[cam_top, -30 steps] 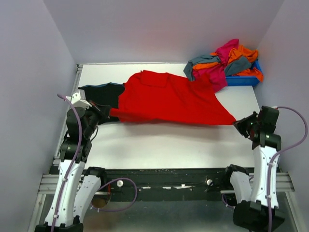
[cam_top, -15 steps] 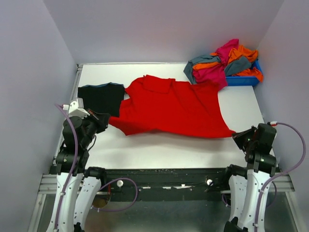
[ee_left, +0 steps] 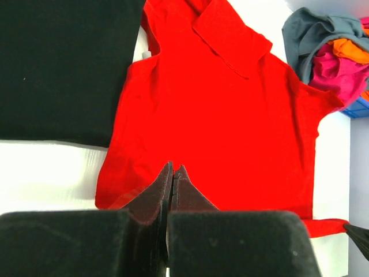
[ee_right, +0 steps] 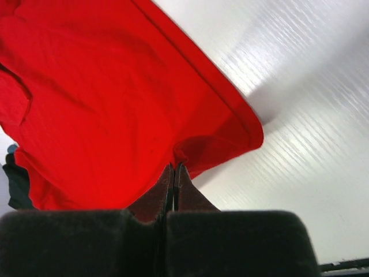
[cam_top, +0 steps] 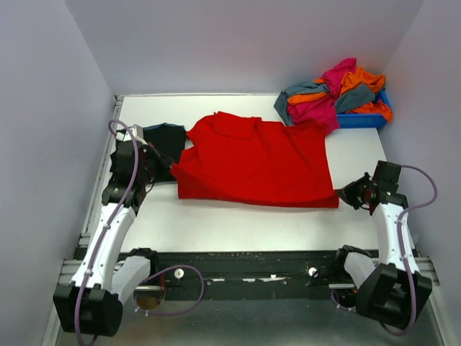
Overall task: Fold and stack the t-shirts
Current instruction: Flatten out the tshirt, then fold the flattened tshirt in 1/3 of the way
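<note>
A bright red t-shirt [cam_top: 256, 158] [ee_left: 219, 127] [ee_right: 104, 104] lies spread across the middle of the table, collar toward the left. My left gripper [cam_top: 171, 171] [ee_left: 173, 167] is shut at its near left edge, with a fold of red cloth rising to the tips. At the near right corner, my right gripper [cam_top: 344, 196] [ee_right: 174, 166] is shut on a bunched bit of the hem. A folded black t-shirt [cam_top: 164, 138] [ee_left: 63, 63] with blue trim lies flat just left of the red one. More t-shirts [cam_top: 335, 90] [ee_left: 331, 57], magenta, orange and grey-teal, are heaped at the back right.
The heap sits in and over a blue plastic bin [cam_top: 360, 120] [ee_left: 360, 107] in the back right corner. Grey walls close in the table on three sides. White table surface [cam_top: 238, 220] shows between the red shirt and the arm bases.
Both grippers stayed shut. The red shirt, stretched in a slant between them, has settled flatter and squarer. My left gripper sank toward the table; the right gripper drew slightly left.
</note>
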